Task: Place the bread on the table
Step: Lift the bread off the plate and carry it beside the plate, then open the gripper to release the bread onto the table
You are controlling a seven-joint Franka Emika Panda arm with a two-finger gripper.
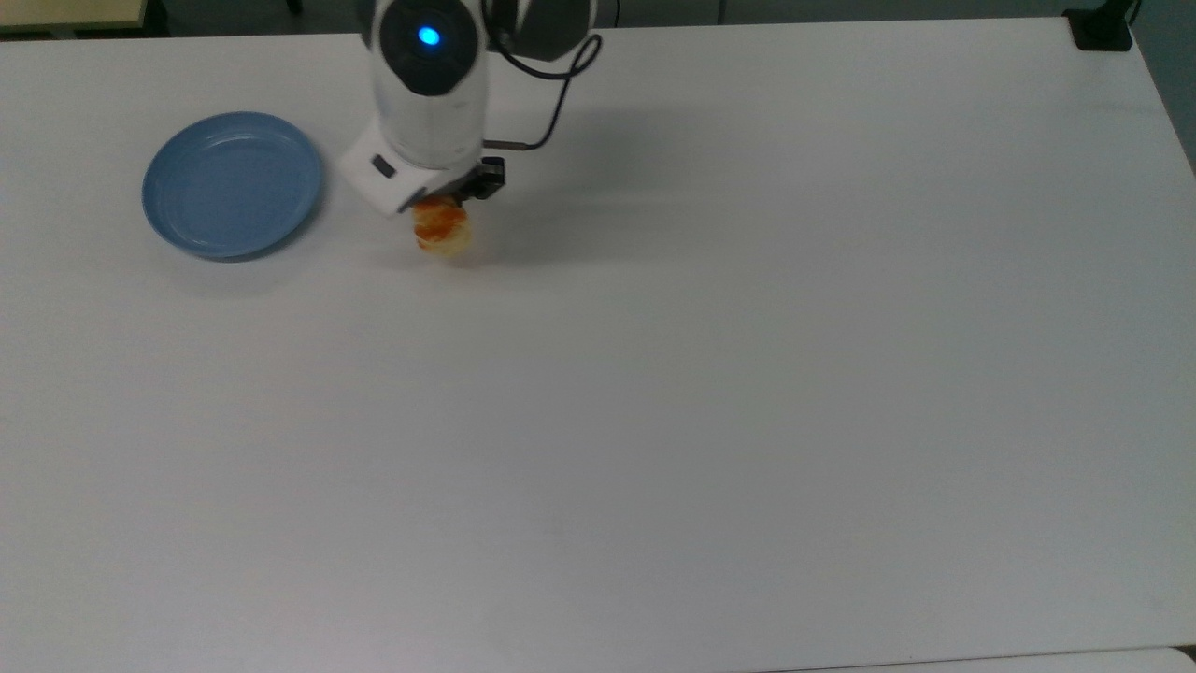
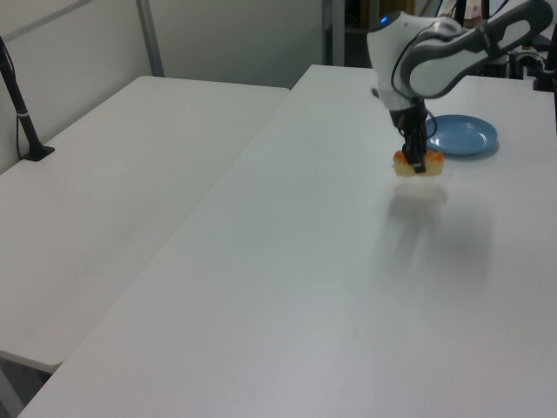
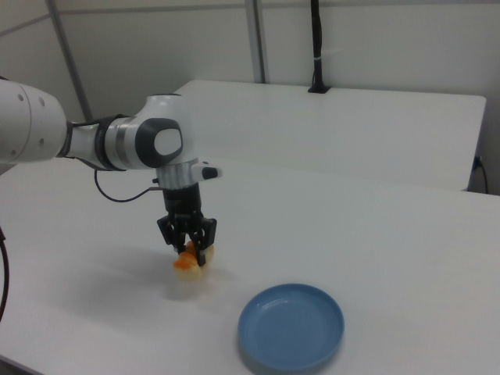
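Observation:
The bread, a small tan bun with orange-red glaze, hangs just above the white table. My gripper is shut on it from above, fingers pinching its sides. In the top view the bun sits right of the blue plate, with a gap of bare table between them. The arm's white wrist hides the bun's upper end in the top view.
The blue plate holds nothing. A second white table adjoins this one. A black post base stands at the top view's far right corner. A dark cable loops off the wrist.

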